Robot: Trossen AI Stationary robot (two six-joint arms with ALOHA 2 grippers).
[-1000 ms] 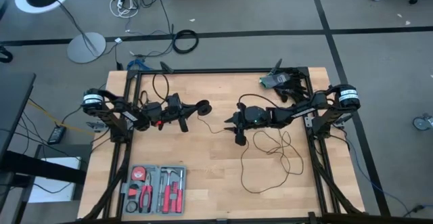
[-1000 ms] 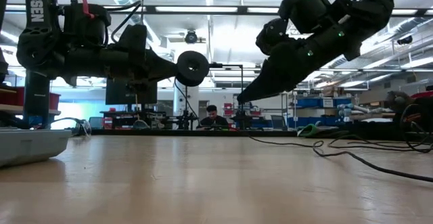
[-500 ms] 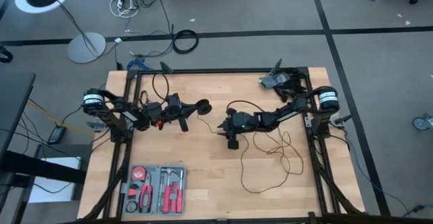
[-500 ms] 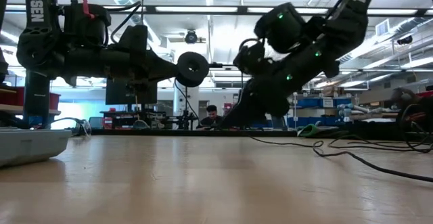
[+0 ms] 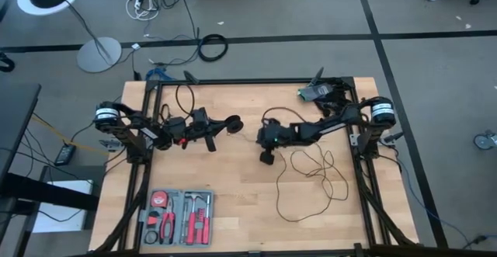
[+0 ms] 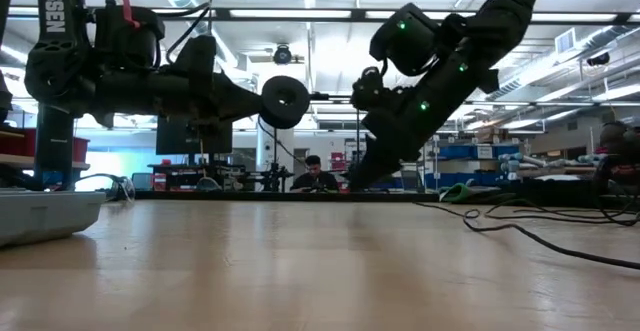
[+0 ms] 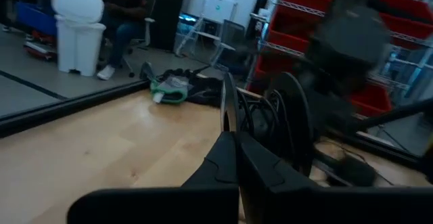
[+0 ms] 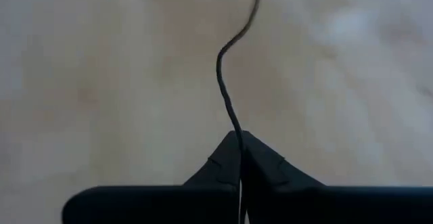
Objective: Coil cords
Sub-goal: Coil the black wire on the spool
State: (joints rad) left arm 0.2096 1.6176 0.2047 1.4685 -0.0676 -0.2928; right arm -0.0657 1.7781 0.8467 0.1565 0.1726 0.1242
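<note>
right end effector (image 8: pixel 239 143) now clamped on cord (image 8: pixel 230 95).

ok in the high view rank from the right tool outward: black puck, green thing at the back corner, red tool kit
1. Black puck: held up by the left tool, just across from the right tool.
2. Green thing: back right corner of the table.
3. Red tool kit: front left edge.

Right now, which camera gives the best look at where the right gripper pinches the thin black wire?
The right wrist view: the right gripper is shut on the thin black wire, which runs out from its tips. The high view shows the wire's loose loops on the table. The low view shows only the arm tilted down.
</note>
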